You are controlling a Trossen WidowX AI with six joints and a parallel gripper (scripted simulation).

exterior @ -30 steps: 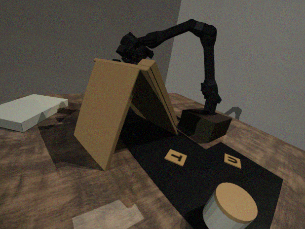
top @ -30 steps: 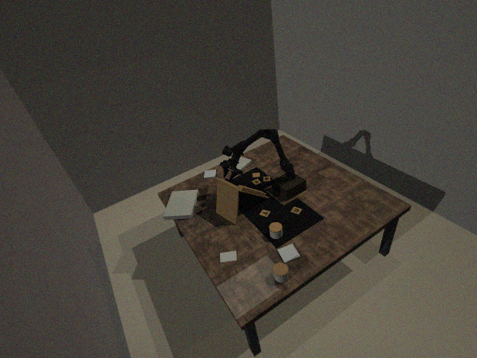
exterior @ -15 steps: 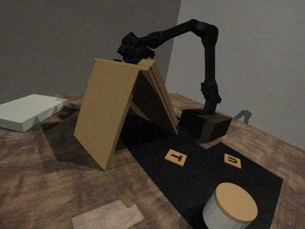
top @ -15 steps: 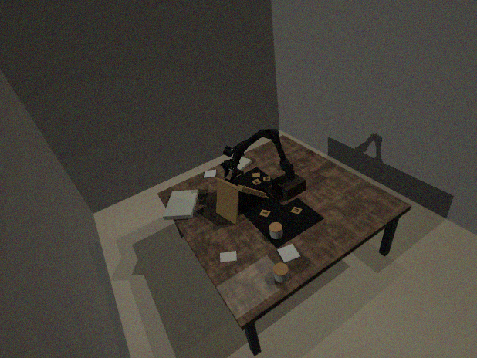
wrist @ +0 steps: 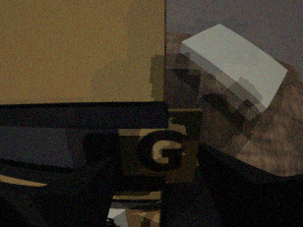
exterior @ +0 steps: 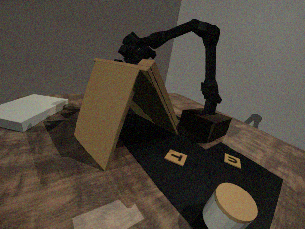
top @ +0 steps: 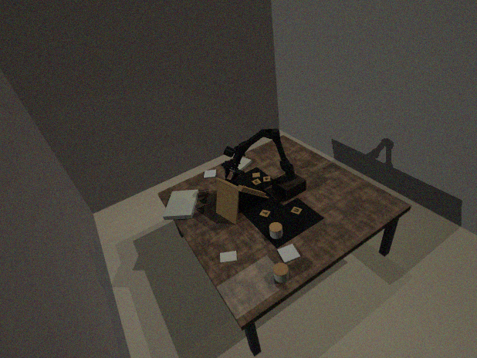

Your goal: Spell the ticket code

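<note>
My gripper [top: 230, 174] [wrist: 159, 149] is shut on the G tile [wrist: 129, 152], at the far end of the tent-shaped wooden board [top: 227, 202] [exterior: 103, 106] [wrist: 69, 53]. The G faces the wrist camera and reads upright there. In the exterior view the board hides the fingertips and the tile. The rail's slot and any letters in it cannot be made out. The T tile [top: 265, 213] [exterior: 173, 157] and the U tile [top: 296, 210] [exterior: 232, 161] lie flat. Three more tiles, one here [top: 255, 175], lie beyond the board, letters unclear. No printed code is readable.
A black mat [top: 309, 220] [exterior: 197, 177] lies under the loose tiles. Wooden-lidded canisters [top: 275, 231] [top: 281, 273] [exterior: 235, 202] stand on the near side. A thick white block [top: 181, 204] [exterior: 32, 106] [wrist: 236, 63] lies to the left of the board. White cards [top: 228, 256] [top: 289, 253] [top: 210, 173] lie around.
</note>
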